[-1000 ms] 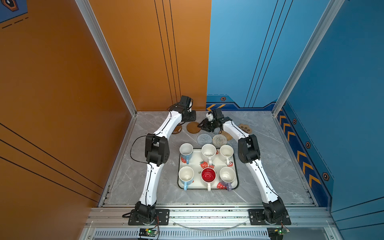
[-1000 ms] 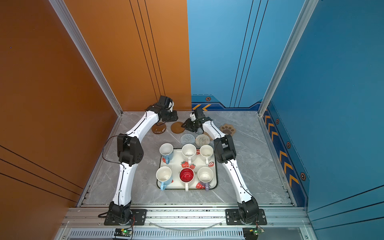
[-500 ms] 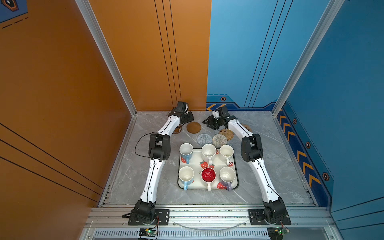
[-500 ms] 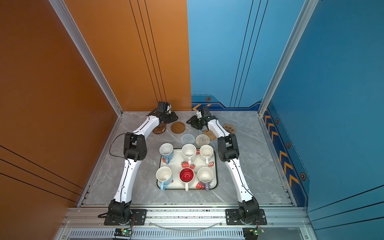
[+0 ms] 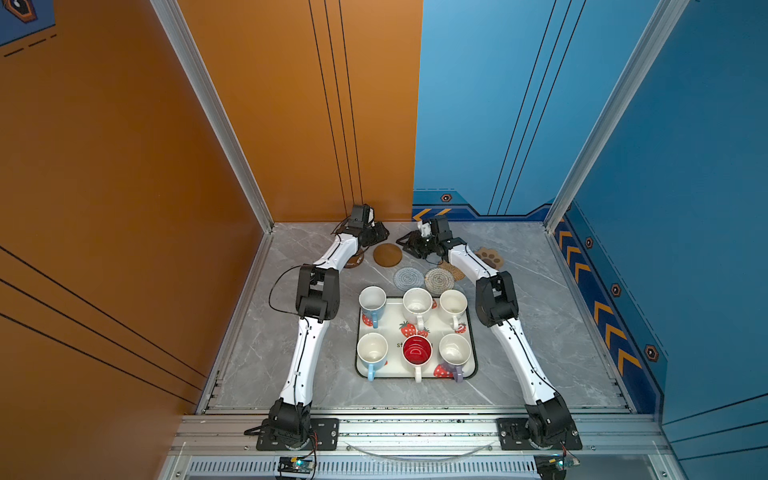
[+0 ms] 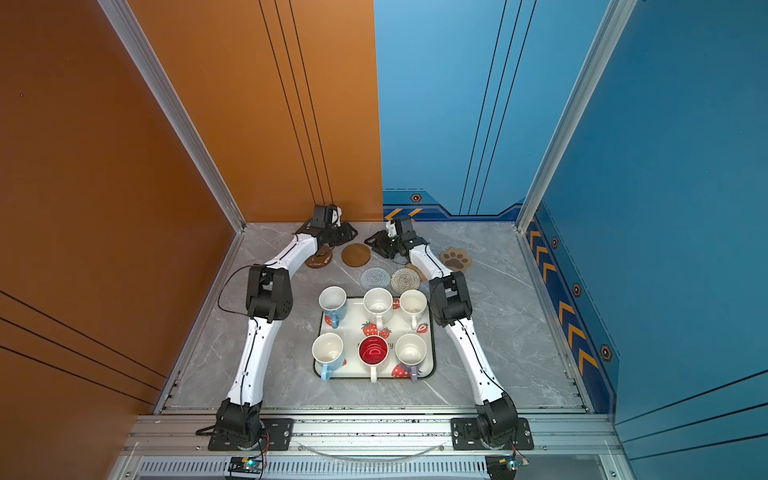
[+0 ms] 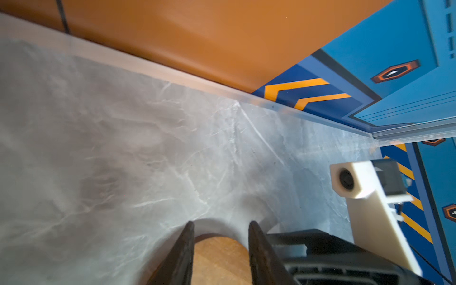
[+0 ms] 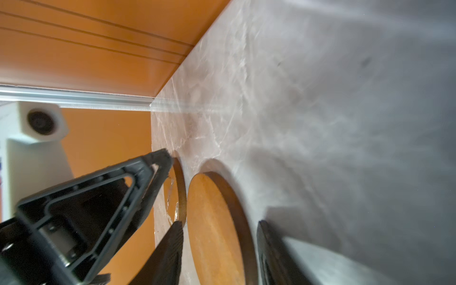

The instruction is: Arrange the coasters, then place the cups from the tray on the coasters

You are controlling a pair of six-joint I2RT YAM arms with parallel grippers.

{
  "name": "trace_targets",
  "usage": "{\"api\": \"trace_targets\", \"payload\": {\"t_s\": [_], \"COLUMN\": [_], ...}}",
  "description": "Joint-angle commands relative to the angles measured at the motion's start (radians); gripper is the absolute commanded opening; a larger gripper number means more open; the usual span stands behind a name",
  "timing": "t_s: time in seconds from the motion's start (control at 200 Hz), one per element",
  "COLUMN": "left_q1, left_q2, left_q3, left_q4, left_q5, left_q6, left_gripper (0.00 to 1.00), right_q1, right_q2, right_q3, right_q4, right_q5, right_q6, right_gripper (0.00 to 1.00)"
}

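Observation:
Six cups stand on the strawberry tray (image 5: 395,377), among them a light blue cup (image 5: 372,301), a red-inside cup (image 5: 417,350) and a lavender cup (image 5: 454,351). Behind the tray lie the coasters: a brown disc (image 5: 387,254) (image 6: 356,254), a second brown disc (image 5: 354,262) half under my left arm, grey (image 5: 408,277), cream (image 5: 439,279) and tan (image 5: 454,270) woven rounds, and a paw shape (image 5: 489,257). My left gripper (image 5: 381,239) (image 7: 220,228) and right gripper (image 5: 405,246) (image 8: 219,232) face each other low over the first brown disc (image 7: 217,259) (image 8: 214,227), both open and holding nothing.
The orange and blue back wall (image 5: 415,199) stands just behind both grippers. My right forearm covers part of the tan round. Bare marble table (image 5: 540,316) lies right of the tray, with more on the left (image 5: 266,332).
Over the last second my left gripper came down by the brown disc, while my right gripper stayed low and shifted only a little. None of the coasters or cups moved.

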Motion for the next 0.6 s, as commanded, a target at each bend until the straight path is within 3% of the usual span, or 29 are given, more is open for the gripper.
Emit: {"api": "trace_targets", "payload": {"t_s": [0.0, 0.356, 0.596], "left_q1": [0.015, 0.031, 0.033], "left_q2": [-0.021, -0.068, -0.115], "left_q3": [-0.037, -0.107, -0.052], "left_q4": [0.01, 0.012, 0.015], "left_q5": [0.038, 0.043, 0.097], "left_q6": [0.011, 0.039, 0.015], "left_gripper": [0.38, 0.39, 0.39], "right_q1": [0.023, 0.056, 0.036], "right_q2": [0.05, 0.052, 0.016], "right_q3": [0.006, 0.005, 0.007], "right_q4": [-0.035, -0.043, -0.044], "right_q5": [-0.021, -0.041, -0.057], "right_q6": [0.024, 0.025, 0.015], "right_gripper": [0.48, 0.47, 0.48]}}
